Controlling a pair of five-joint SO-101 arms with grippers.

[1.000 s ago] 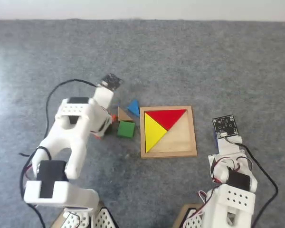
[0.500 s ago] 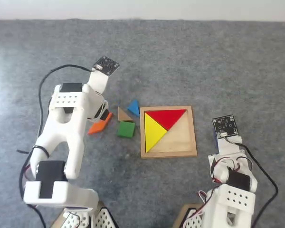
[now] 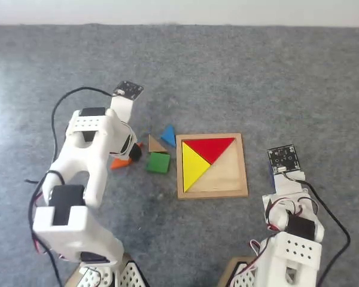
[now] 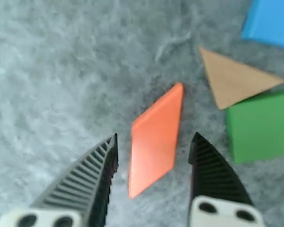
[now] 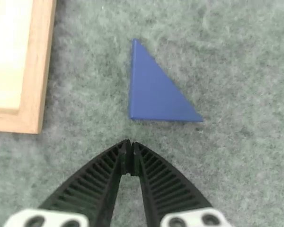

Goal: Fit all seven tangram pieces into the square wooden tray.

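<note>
While left fingers (image 4: 103, 163) stand apart, flat orange parallelogram piece (image 4: 155, 142) lies between them on grey desk (image 4: 61, 56); likely light, stiff, thin, smooth-faced: pinch long edges mid-length, low. Right fingers (image 5: 109, 182) together, dark-blue triangle piece (image 5: 154, 94) just beyond tips.

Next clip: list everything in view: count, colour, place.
wooden tray: 1, pale, mid-table.
red triangle: 1, red, in tray.
yellow triangle: 1, yellow, in tray.
green square: 1, green, beside tray.
tan triangle: 1, tan, by green square.
light blue triangle: 1, light blue, by tan triangle.
orange parallelogram: 1, orange, under left gripper.
dark blue triangle: 1, dark blue, before right gripper.
mat: 1, grey, covers table.
left gripper: 1, black, open.
right gripper: 1, black, shut.
</note>
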